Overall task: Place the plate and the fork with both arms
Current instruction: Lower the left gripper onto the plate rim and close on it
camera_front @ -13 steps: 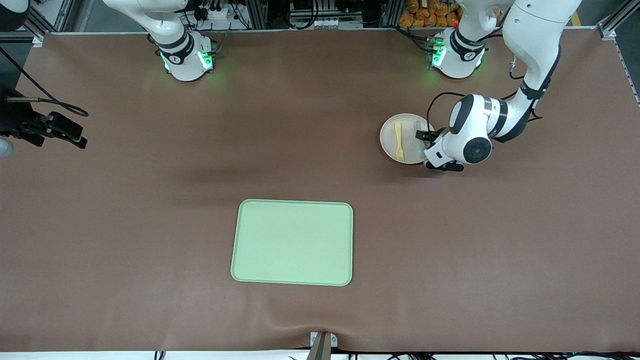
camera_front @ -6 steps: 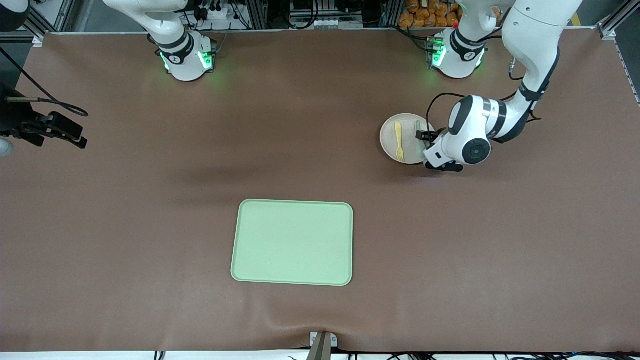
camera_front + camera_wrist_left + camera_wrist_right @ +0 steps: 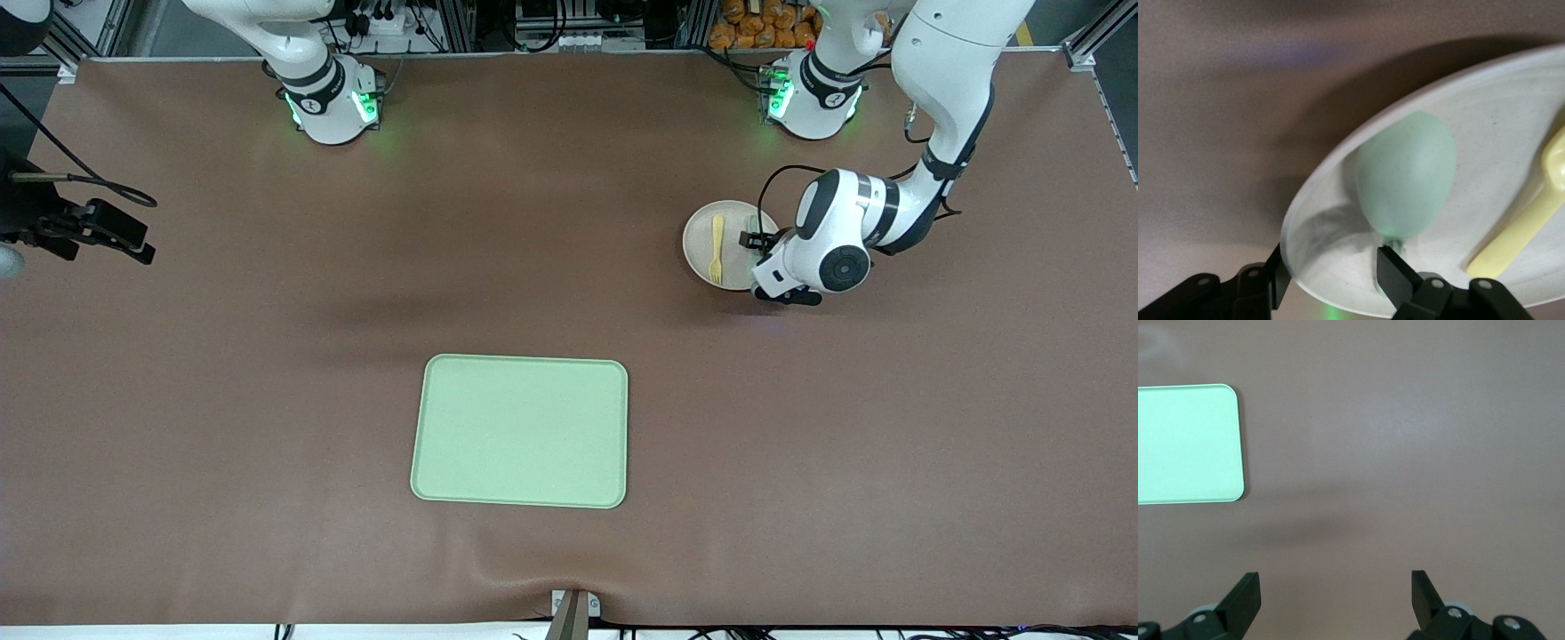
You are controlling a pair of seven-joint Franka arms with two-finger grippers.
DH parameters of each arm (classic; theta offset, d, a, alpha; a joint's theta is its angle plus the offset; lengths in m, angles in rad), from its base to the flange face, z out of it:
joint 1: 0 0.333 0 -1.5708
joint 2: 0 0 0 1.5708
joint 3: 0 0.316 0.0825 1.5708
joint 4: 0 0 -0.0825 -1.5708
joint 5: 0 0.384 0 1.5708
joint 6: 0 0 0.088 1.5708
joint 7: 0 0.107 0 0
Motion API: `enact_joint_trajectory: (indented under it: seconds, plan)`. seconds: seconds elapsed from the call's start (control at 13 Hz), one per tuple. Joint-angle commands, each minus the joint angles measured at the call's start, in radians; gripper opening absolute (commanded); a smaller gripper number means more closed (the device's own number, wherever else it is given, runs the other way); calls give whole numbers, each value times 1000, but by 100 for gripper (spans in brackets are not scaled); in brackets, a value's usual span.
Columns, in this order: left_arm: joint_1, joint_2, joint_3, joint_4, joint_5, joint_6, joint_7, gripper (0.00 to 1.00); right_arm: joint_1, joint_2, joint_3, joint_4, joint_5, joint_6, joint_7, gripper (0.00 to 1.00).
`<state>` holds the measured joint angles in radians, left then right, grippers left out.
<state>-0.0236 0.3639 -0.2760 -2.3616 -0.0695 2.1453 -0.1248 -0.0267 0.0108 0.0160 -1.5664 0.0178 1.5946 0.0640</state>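
The pale plate (image 3: 701, 244) sits near the left arm's base, with the yellow fork (image 3: 716, 244) and a grey-green spoon (image 3: 752, 221) on it. My left gripper (image 3: 757, 242) is part open around the plate's rim at the side toward the left arm's end of the table. In the left wrist view the gripper (image 3: 1331, 255) has one finger under the rim and one inside the plate (image 3: 1331, 220), beside the spoon's bowl (image 3: 1406, 173) and the fork's handle (image 3: 1531, 220). The plate lies about flat on the table. My right gripper (image 3: 124, 238) waits high over the right arm's end of the table, open and empty (image 3: 1335, 580).
The rectangular light green tray (image 3: 520, 431) lies mid-table, nearer the front camera; its corner shows in the right wrist view (image 3: 1185, 443). Brown mat covers the table. Cables and clutter sit past the table edge by the arm bases.
The plate has shifted slightly toward the left arm's end of the table and still lies about flat on the table, not yet gripped. The fork moved with it. The right arm has not moved.
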Motion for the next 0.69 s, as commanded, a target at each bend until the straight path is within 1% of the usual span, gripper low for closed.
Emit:
enact_joint_trajectory:
  seconds: [0.0, 0.23, 0.31, 0.39, 0.46, 0.54, 0.62]
  plan:
    - [8, 13, 0, 4, 31, 19, -13, 59, -27, 9, 19, 19, 4, -12, -13, 100]
    - [10, 4, 0, 4, 31, 16, -13, 59, -27, 9, 19, 19, 4, -12, -13, 100]
    - [10, 3, 0, 5, 31, 16, -13, 56, -27, 9, 19, 19, 4, -12, -13, 100]
    - [10, 1, 0, 7, 31, 13, -15, 24, -27, 9, 19, 19, 4, -13, -13, 100]
    - [8, 1, 0, 10, 31, 13, -15, 3, -27, 9, 19, 19, 4, -12, -13, 100]
    - [8, 1, 0, 16, 31, 13, -13, 0, -26, 9, 19, 19, 4, -13, -13, 100]
    - [8, 3, 0, 19, 31, 13, -13, 0, -27, 9, 19, 19, 4, -13, -13, 100]
